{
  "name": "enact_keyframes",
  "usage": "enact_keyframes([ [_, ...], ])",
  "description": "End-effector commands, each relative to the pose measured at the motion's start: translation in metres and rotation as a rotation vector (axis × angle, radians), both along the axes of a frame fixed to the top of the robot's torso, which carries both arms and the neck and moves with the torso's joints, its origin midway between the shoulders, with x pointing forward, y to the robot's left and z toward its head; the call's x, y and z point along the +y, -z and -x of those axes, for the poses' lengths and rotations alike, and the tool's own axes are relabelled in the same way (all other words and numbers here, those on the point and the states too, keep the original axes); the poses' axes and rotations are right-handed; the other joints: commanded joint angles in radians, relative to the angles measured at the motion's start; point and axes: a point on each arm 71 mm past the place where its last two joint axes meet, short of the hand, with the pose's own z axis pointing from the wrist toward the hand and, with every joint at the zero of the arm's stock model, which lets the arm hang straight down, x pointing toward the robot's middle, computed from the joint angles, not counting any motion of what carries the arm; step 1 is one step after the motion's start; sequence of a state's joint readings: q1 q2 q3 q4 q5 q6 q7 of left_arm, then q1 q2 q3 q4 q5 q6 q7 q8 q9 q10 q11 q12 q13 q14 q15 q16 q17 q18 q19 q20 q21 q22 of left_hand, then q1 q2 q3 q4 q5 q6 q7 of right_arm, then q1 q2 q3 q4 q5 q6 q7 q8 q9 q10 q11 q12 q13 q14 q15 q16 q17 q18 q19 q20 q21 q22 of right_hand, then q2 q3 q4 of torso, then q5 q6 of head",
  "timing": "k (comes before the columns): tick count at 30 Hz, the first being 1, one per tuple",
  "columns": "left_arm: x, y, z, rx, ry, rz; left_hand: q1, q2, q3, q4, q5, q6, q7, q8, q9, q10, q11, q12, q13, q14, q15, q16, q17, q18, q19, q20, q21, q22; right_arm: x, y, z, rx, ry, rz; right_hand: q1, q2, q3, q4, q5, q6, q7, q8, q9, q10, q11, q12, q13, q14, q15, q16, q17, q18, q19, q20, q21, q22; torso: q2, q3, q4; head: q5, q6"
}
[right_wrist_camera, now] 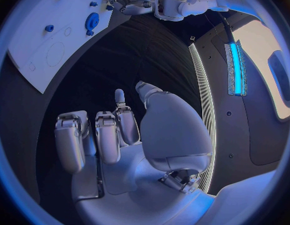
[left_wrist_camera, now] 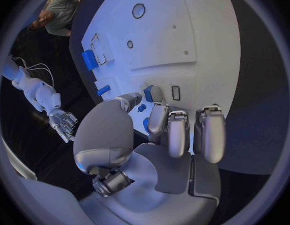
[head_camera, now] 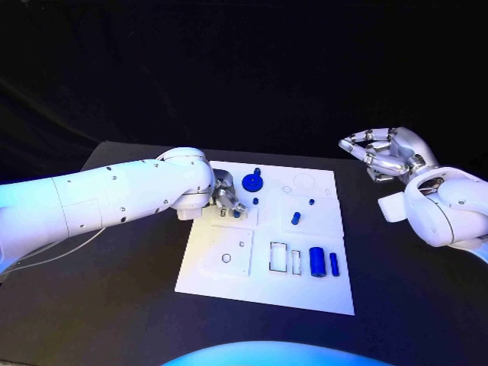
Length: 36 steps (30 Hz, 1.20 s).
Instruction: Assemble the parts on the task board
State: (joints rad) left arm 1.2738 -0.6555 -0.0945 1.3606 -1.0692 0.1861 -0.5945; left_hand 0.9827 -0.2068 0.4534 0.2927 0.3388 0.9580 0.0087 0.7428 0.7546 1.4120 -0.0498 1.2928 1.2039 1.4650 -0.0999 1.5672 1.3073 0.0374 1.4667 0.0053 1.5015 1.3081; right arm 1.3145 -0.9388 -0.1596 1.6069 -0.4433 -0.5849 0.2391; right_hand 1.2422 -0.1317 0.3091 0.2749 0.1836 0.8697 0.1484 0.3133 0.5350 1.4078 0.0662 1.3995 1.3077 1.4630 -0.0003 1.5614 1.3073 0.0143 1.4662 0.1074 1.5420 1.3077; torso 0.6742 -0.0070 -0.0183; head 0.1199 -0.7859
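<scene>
Left hand: I see my left hand (head_camera: 224, 200) low over the far left part of the task board (head_camera: 310, 290), its arm reaching in from the left.
Left fingers: from the head view I cannot tell what the fingers do; the left wrist view shows them (left_wrist_camera: 177, 135) curled down at the board with a small blue part (left_wrist_camera: 149, 93) just at their tips. Whether they grasp it or only touch it I cannot tell.
Right hand: my right hand (head_camera: 385, 155) hangs well off the board, to its far right, above the dark worktop (head_camera: 420, 305).
Right fingers: curled inward and clenched on nothing; the right wrist view shows the fingers (right_wrist_camera: 107, 135) bent over bare worktop, with the board off to one side.
Task board: white plate in the middle of the worktop.
Blue disc: a round part (head_camera: 253, 181) sits on the far edge of the board, just right of my left hand.
Blue cylinders: two upright-lying pieces (head_camera: 316, 261) rest side by side near the right near corner, next to a rectangular outline.
Small peg: one short piece (head_camera: 296, 218) lies at the board's centre.
Wrist extra: the left wrist view shows round holes (left_wrist_camera: 139, 10) in the board's near side, barely readable from the head.
</scene>
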Motion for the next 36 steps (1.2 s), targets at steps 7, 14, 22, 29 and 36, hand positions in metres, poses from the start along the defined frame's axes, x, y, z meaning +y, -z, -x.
enact_keyframes([
  [7,0.003,-0.006,0.0,-0.016,-0.012,0.028,-0.018,0.004,-0.017,0.0,-0.018,0.004,0.007,-0.007,0.001,-0.003,-0.001,0.001,0.0,0.106,-0.004,0.004,0.264,-0.006,0.036,-0.007,0.005,0.123,0.0,0.0,0.0,-0.009,-0.005,-0.001,-0.008,0.0,-0.002,0.007,-0.005,-0.007,-0.001,0.004,0.001,0.0,0.001,-0.001,0.076,0.098,-0.002,-0.004,0.224,-0.005,0.083,-0.003,-0.006,0.242,-0.001,0.0005,0.0004,0.002,0.005],
  [14,0.008,-0.023,-0.005,-0.053,-0.024,0.053,-0.015,0.001,-0.022,-0.002,-0.02,-0.001,0.008,-0.01,0.001,-0.01,-0.001,-0.009,-0.012,0.106,-0.004,0.004,0.264,-0.006,0.036,-0.008,0.005,0.122,-0.002,0.001,-0.001,-0.009,0.003,0.0,-0.009,0.0,-0.004,0.008,-0.005,-0.008,-0.001,0.005,0.002,0.0,0.001,-0.001,0.076,0.098,-0.002,-0.004,0.223,-0.004,0.082,-0.003,-0.007,0.241,-0.001,0.0007,-0.0004,0.001,0.01],
  [22,0.016,-0.048,-0.018,-0.084,-0.049,0.088,0.03,-0.003,-0.042,-0.002,-0.015,-0.061,0.033,-0.058,-0.014,-0.06,0.02,-0.068,-0.082,0.106,0.011,0.004,0.264,-0.002,0.026,0.0,-0.005,0.105,-0.004,0.002,-0.002,-0.008,0.008,0.001,-0.009,-0.001,-0.005,0.008,-0.005,-0.008,-0.001,0.005,0.002,0.0,0.001,-0.001,0.076,0.098,-0.002,-0.004,0.222,-0.004,0.082,-0.004,-0.007,0.241,0.0,0.0017,0.0001,-0.001,0.017],
  [29,0.027,-0.064,-0.039,-0.104,-0.075,0.093,0.092,-0.004,-0.056,-0.004,-0.01,-0.101,0.068,-0.136,-0.057,-0.109,0.051,-0.112,-0.134,0.106,0.038,0.004,0.264,0.004,0.011,0.025,-0.02,0.078,-0.004,0.002,-0.003,-0.006,0.009,0.002,-0.005,-0.001,-0.007,0.006,0.002,-0.009,-0.002,0.007,0.002,0.0,0.0,-0.001,0.076,0.098,-0.003,-0.004,0.223,-0.004,0.082,-0.004,-0.007,0.241,0.003,0.0008,-0.0007,0.001,0.021],
  [36,0.035,-0.064,-0.054,-0.086,-0.086,0.049,0.104,0.007,-0.072,-0.001,-0.01,-0.135,0.091,-0.193,-0.087,-0.176,0.071,-0.185,-0.217,0.106,0.056,0.004,0.264,0.011,-0.009,0.04,-0.039,0.043,-0.003,0.003,-0.003,-0.005,0.009,0.003,-0.003,-0.001,-0.008,0.006,0.007,-0.01,-0.002,0.008,0.003,0.001,0.0,-0.001,0.076,0.098,-0.003,-0.004,0.222,-0.004,0.083,-0.004,-0.007,0.241,0.005,0.0002,-0.0016,0.002,0.025],
])
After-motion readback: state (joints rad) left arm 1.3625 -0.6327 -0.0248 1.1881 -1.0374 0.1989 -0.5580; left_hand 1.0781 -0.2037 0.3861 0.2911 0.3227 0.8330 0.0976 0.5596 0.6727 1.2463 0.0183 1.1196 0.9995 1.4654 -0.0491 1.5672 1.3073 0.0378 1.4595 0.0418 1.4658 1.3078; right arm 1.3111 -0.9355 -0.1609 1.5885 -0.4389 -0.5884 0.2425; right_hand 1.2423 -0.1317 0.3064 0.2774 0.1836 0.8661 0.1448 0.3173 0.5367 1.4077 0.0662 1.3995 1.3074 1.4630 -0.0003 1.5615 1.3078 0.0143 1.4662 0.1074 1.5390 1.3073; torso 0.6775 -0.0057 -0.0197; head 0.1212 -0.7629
